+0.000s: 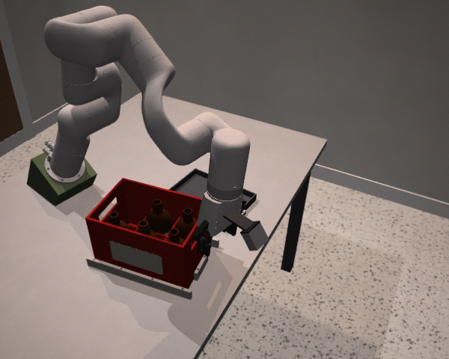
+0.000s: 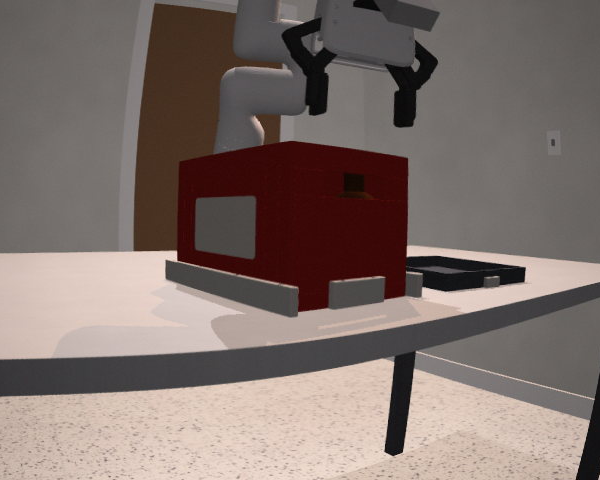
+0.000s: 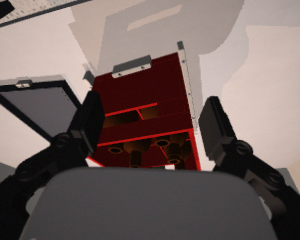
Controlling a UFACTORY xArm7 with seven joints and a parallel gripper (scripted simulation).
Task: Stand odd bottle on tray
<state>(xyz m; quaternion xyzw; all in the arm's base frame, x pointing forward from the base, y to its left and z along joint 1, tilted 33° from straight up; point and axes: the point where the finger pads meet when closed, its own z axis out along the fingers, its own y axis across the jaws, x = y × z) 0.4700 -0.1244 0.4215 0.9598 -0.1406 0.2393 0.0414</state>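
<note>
Evidently all five bottles [image 1: 159, 220] [image 2: 353, 183] [image 3: 136, 147] are still to be sorted: they stand inside the red crate [image 1: 174, 266] [image 2: 341, 242] [image 3: 145, 85], the odd-necked one presumably among them, though I cannot tell which it is. The tray [image 1: 194, 184] [image 2: 445, 282] [image 3: 45, 105] lies flat beside the crate, with no bottle visible on it

The likeliest error is choosing wrongly, since the necks look much alike and shadow inside the crate blurs their edges. A descent with the fingers spread this far could strike the crate's wall or a neighbouring neck, tipping a bottle or shifting the crate against the grey strips [image 1: 139, 276] [image 2: 233, 286] [image 3: 187, 85] around its foot. A low grip followed by too small a lift could snag the bottle on the crate's rim; an angled release might topple it on the tray

As for pose, the arm [image 1: 228, 166] [image 2: 263, 90] reaches over from behind the crate and bends down near its handle-slot end. The gripper [image 1: 218, 241] [image 2: 360, 117] [image 3: 152, 106] hangs above the crate's rim, fingers downward, wide apart and holding nothing
</note>
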